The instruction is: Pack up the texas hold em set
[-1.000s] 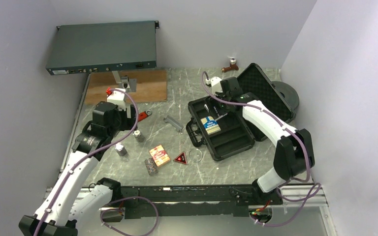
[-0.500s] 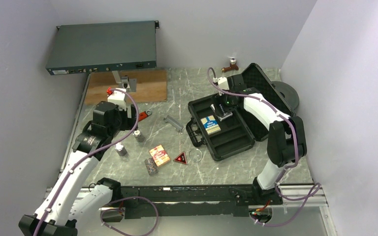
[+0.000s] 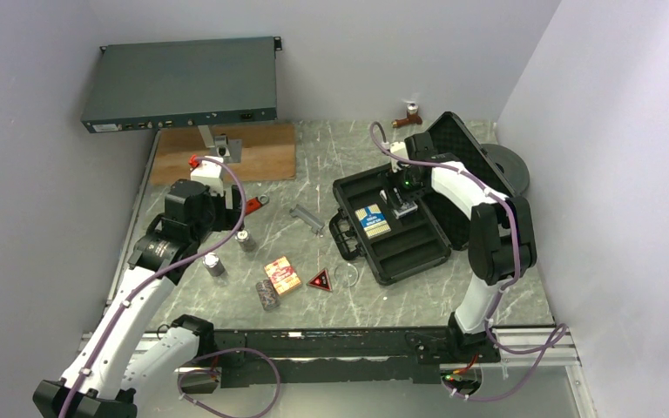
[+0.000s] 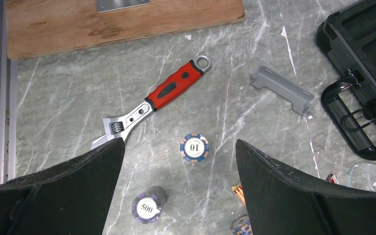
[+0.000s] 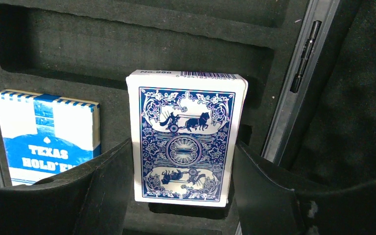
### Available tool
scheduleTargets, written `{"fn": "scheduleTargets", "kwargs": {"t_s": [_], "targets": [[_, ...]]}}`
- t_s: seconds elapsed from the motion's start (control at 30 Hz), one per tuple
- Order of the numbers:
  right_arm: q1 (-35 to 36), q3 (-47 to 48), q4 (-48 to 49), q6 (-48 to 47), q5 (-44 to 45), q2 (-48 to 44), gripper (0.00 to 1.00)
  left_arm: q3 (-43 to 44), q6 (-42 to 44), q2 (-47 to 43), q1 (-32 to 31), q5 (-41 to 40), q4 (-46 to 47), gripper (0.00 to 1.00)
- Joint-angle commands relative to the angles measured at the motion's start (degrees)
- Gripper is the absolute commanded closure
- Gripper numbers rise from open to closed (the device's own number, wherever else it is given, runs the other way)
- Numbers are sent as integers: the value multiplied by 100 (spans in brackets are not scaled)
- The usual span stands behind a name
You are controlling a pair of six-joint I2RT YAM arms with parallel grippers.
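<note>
Blue deck (image 5: 186, 112) has just dropped into the case (image 5: 103, 44), right pincer (image 5: 182, 147) pinching it; we release next. Left pincer (image 4: 178, 144) spread.

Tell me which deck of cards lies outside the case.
The red deck on the table, beside the red triangle. The blue-backed deck, gripped by the right gripper, and the blue Texas Hold'em box both sit inside the black case.

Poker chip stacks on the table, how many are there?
3. The stack marked 10 sits near the wrench. The stack marked 500 is closer to the robot. A third stack stands beside the red card box. Others may hide under the arms.
</note>
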Motion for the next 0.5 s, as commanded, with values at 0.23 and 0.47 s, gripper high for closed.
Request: {"fn": "scheduleTargets", "kwargs": {"t_s": [0.23, 0.47], "targets": [[-45, -560, 188, 576, 891, -275, 100, 80, -18, 26, -43, -45, 130, 10], [-47, -746, 94, 522, 1334, -606, 100, 103, -18, 17, -57, 9, 109, 10]]}}
